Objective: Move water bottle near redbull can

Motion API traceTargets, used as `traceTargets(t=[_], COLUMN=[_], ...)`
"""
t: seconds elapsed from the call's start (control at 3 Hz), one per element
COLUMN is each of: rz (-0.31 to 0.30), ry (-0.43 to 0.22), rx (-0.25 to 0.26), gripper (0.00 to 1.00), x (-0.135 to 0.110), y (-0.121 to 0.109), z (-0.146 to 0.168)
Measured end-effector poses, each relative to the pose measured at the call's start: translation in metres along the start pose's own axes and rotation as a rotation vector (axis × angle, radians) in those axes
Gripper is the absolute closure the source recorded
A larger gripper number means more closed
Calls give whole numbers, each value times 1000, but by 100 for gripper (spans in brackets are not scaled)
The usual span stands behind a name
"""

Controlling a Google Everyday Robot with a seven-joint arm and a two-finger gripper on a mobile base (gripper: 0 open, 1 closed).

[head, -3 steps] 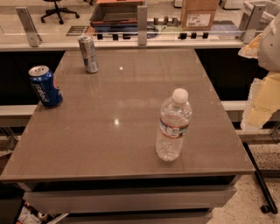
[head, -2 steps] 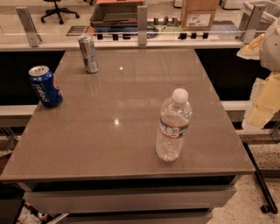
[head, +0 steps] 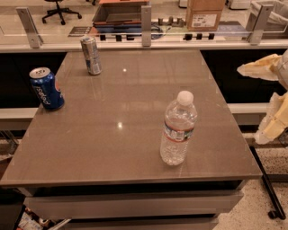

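The water bottle (head: pixel 178 130) is clear plastic with a white cap and a white label with a red band. It stands upright on the brown table (head: pixel 121 134), near the front right. The redbull can (head: pixel 91 55), slim and silver with blue markings, stands upright at the table's far left, well apart from the bottle. My gripper (head: pixel 270 94) shows only as cream-coloured arm parts at the right edge of the view, off the table and to the right of the bottle. It touches nothing.
A blue Pepsi can (head: pixel 46 88) stands at the table's left edge, in front of the redbull can. A counter with posts (head: pixel 146 20) and a cardboard box (head: pixel 205 13) runs behind the table. A black wheeled stand leg (head: pixel 267 188) is on the floor at right.
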State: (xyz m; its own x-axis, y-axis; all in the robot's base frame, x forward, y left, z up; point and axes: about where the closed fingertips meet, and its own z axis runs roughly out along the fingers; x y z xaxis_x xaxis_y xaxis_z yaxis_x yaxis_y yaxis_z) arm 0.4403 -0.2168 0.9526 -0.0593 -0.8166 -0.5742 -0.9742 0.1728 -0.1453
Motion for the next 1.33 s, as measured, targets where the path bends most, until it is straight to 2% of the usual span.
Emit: traceTargets(t=[0.33, 0.67, 1.0, 1.33], rz=[16, 47, 88, 123], ry=[-209, -411, -622, -758], rx=[-26, -30, -59, -108], gripper=[0, 0, 0, 0], x=[-19, -39, -63, -84], y=[12, 23, 30, 39], z=[8, 17, 35, 54])
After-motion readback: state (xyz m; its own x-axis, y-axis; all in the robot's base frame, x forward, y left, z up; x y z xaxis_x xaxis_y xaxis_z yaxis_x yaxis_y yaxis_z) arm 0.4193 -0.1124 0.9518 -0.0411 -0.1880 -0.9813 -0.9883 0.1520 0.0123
